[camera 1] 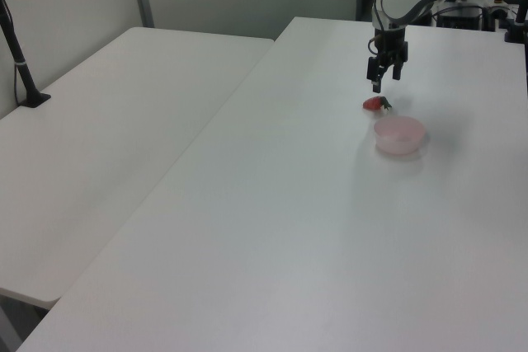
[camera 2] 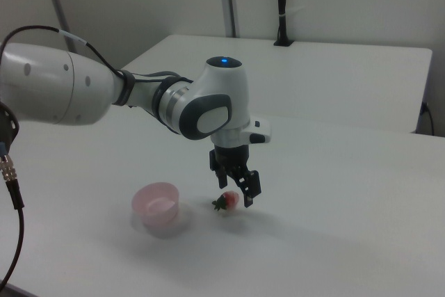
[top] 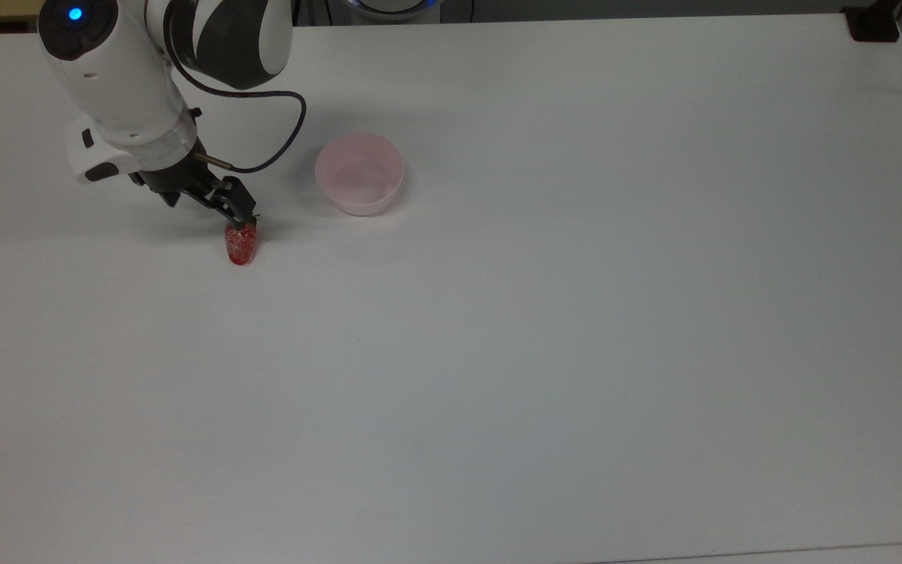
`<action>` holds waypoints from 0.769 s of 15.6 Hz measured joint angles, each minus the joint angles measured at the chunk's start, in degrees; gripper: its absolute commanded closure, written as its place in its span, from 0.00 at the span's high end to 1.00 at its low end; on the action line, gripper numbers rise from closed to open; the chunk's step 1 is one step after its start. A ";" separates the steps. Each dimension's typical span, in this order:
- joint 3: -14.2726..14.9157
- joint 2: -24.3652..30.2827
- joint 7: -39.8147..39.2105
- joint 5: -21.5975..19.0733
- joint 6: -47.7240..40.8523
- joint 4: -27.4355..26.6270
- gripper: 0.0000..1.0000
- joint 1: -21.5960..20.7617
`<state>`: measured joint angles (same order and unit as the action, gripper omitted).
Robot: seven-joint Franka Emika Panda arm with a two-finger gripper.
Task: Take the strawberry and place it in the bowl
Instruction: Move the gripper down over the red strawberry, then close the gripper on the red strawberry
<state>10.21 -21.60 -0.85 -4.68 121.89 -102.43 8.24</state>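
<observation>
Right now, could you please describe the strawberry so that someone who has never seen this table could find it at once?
Start from the large white table and find the small pale pink bowl. In the top view the strawberry lies on the table to the bowl's lower left, apart from it, just under the robot's black end effector. It is the one red thing here: glossy, elongated, pale-speckled.

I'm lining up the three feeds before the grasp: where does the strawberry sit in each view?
Top view: the strawberry lies left of centre, its cap end under the gripper.
Left view: the strawberry lies upper right, just beyond the bowl.
Right view: the strawberry lies low centre, right of the bowl.
Shared landmark: the pink bowl, next to it in every view.
</observation>
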 measured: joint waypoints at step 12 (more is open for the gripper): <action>-1.63 -4.09 2.63 -1.77 4.16 0.38 0.41 -2.43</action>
<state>8.58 -25.69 1.78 -6.45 126.05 -102.05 5.81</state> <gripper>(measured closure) 0.256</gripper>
